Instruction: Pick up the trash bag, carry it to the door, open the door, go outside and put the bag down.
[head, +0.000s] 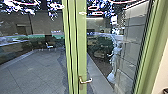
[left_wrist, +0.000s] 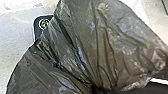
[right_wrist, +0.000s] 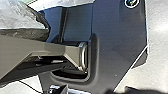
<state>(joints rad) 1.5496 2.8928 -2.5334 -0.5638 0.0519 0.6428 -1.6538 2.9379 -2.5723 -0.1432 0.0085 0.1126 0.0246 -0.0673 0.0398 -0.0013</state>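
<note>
As far as can be told from the left wrist view, right by the left gripper: one dark, thin plastic trash bag (left_wrist: 100, 45), pleats drawn in toward a single bunch. Left gripper wide or narrow? Can't tell. Probably holding that bunch, going by the pleats, but wouldn't swear to it. Long axis of the bag not readable either, just creases fanning out from the bunch. Crumpled grey plastic (right_wrist: 22, 15) in the right wrist view too, maybe part of the same bag. Right gripper wide or narrow: also can't tell.

Now for the relation worth sorting out, gripper to lever handle (head: 86, 80). Ahead of the robot, low and about mid-width in the head view, long axis roughly crosswise, poking out rightward from the pale green door frame (head: 81, 55). Probably a job for the right arm, with the left one likely busy. Nearer arm, though? Too close to call.

Head view good for handle and door, left wrist view good for bunch and creases. Left of the handle, grey paving (head: 32, 67) seen through or mirrored in the glass. Up and right of the handle, a pale upright shape (head: 115, 58), reflection or something beyond, can't tell. Looks like a closed door, so worth watching for loose plastic snagging on the handle.
</note>
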